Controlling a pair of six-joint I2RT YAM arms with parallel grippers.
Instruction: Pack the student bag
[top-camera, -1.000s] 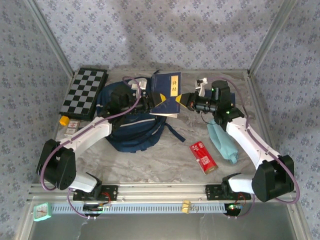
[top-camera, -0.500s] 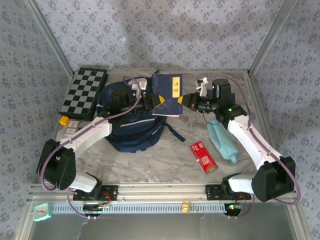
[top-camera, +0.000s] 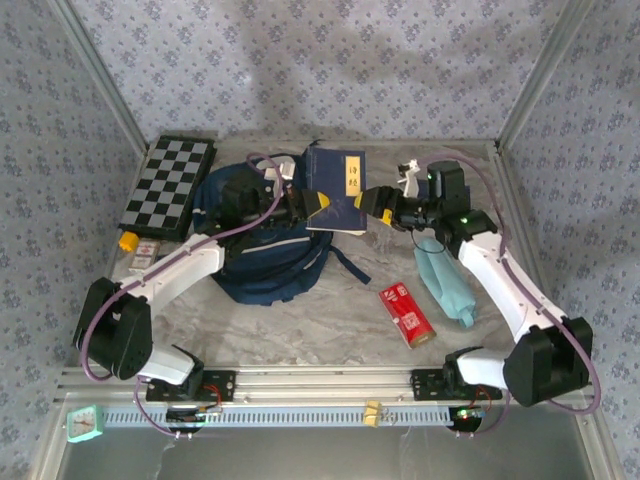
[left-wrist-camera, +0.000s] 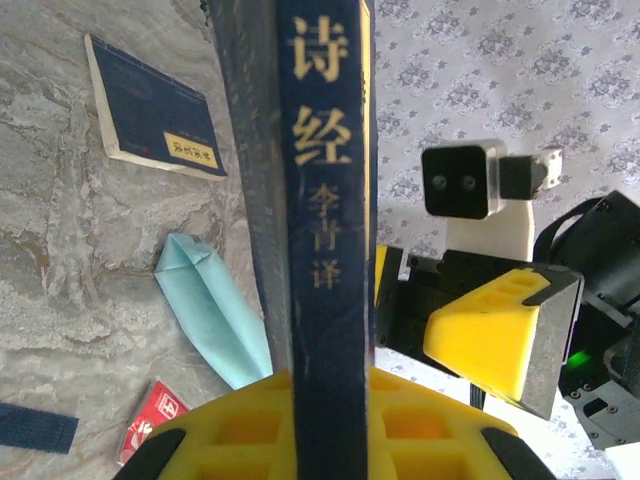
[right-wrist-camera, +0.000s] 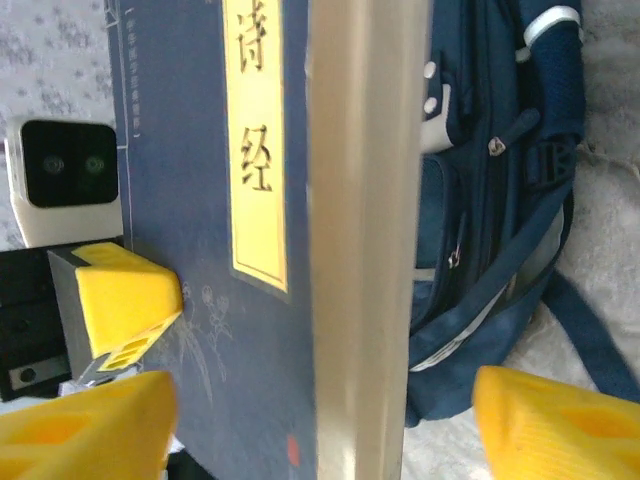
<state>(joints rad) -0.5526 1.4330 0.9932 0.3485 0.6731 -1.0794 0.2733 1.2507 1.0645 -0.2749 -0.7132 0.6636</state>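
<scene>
Top external: student bag (top far)

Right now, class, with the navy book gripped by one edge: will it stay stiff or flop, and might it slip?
Probably stiff: the navy book stands straight out from the left gripper without sagging. It may pivot or slip, since it is held by one edge only. The thick page block suggests fair weight for its size.
</scene>
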